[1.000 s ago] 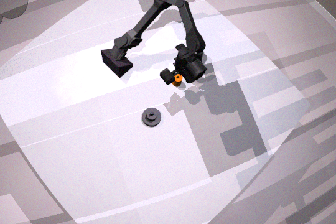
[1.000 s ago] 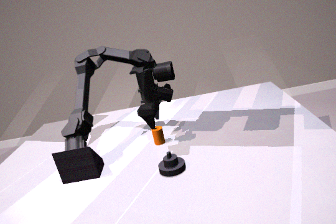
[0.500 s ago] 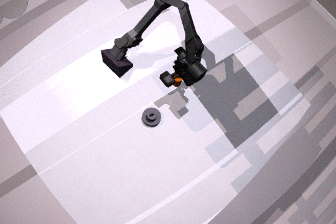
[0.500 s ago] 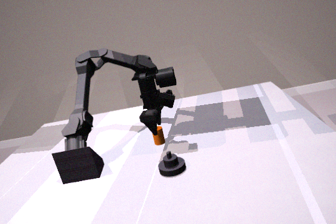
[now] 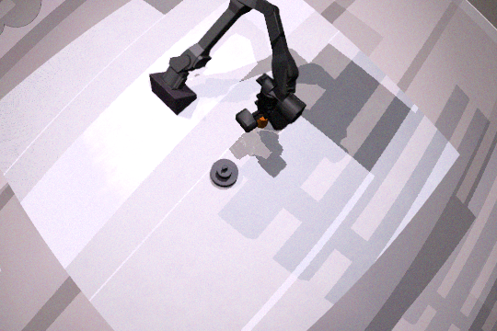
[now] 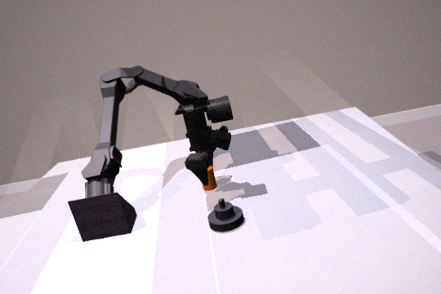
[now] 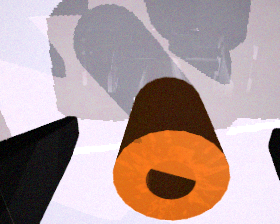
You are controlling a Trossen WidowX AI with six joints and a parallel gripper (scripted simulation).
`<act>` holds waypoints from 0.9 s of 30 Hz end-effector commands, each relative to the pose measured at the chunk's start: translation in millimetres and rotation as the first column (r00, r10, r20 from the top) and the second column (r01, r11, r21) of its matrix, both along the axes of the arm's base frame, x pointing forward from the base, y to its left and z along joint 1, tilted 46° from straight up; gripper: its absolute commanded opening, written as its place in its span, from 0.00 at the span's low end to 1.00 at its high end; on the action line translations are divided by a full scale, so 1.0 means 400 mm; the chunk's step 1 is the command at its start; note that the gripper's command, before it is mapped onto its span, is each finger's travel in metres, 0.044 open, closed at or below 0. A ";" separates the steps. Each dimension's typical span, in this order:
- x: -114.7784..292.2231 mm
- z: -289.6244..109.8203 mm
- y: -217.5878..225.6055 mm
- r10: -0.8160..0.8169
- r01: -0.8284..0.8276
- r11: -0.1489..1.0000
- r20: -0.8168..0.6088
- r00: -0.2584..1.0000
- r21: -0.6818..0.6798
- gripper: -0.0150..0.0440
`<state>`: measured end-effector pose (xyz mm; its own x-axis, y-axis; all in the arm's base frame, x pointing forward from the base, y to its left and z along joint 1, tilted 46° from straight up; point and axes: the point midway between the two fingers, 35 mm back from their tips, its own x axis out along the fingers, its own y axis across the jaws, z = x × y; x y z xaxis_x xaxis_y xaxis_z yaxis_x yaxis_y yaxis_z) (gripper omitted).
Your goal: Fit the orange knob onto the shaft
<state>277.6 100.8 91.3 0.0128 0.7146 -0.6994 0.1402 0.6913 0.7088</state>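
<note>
My claw (image 7: 171, 156) hangs wide, holding nothing, straddling the upright orange knob (image 7: 171, 163) near the tabletop's (image 6: 327, 248) middle. Nothing is gripped yet; the pedestal (image 5: 224, 175) and shaft (image 6: 221, 202) wait nearby, bare.

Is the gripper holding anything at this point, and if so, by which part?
Nothing is held. The gripper is wide open around the orange knob, with its fingers apart from the knob's sides on both flanks; no grip has been made.
</note>
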 end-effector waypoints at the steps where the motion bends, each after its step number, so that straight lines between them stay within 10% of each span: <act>1: -0.003 -0.011 0.015 0.001 -0.001 1.000 -0.005 1.000 0.005 1.00; 12: -0.007 -0.035 0.043 0.001 -0.001 1.000 -0.006 1.000 0.009 1.00; 22: -0.007 -0.035 0.043 0.001 -0.001 1.000 -0.006 1.000 0.009 0.56; 27: -0.007 -0.035 0.043 0.001 -0.001 1.000 -0.006 1.000 0.009 0.50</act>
<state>274.9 117.7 77.5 0.0087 0.7193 -0.6947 0.1410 0.6869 0.7130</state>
